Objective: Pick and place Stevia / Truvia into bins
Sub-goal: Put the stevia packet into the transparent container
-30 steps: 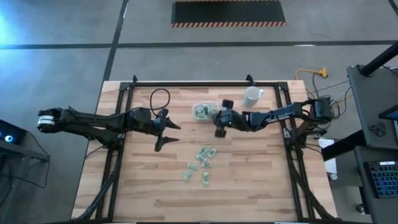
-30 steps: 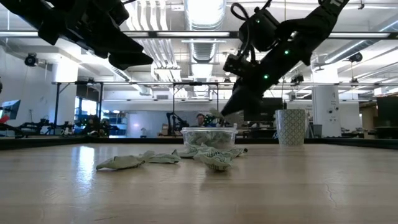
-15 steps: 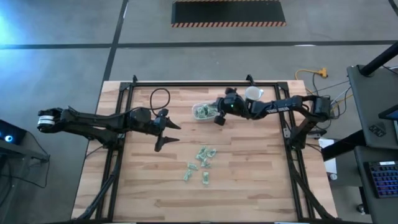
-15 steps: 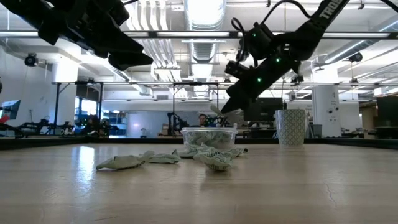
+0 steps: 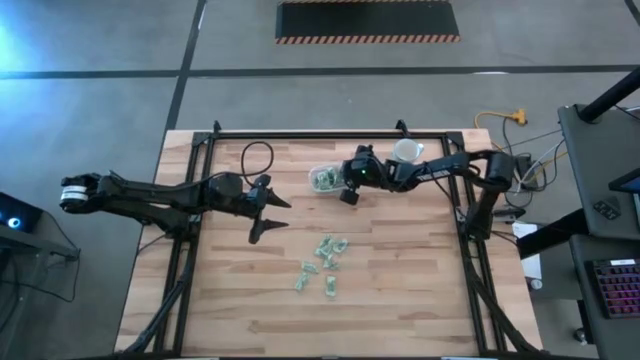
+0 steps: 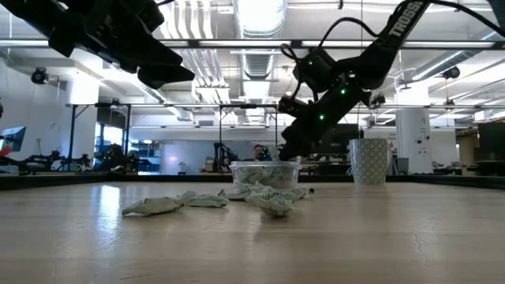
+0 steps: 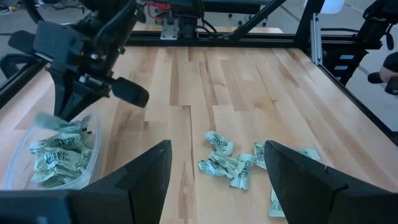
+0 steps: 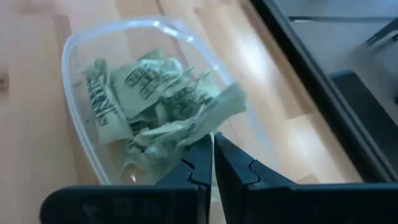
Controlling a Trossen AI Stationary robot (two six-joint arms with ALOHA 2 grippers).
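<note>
The right gripper (image 8: 213, 163), fingers pinched on a packet (image 8: 217, 111), hangs over the clear bin (image 5: 326, 179) at upper centre, positioned to drop it in. The left gripper (image 5: 268, 214) waits spread at left of centre, clear of the loose packets (image 5: 322, 264) awaiting pickup.

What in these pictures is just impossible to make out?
- Packet count in the bin: crumpled packets overlap, right wrist view.
- Printing on the loose packets: too small, high view.
- The right gripper holds a packet; its pinched edge is hidden by the fingers.
- Cup contents: hidden by its wall, low view.
</note>
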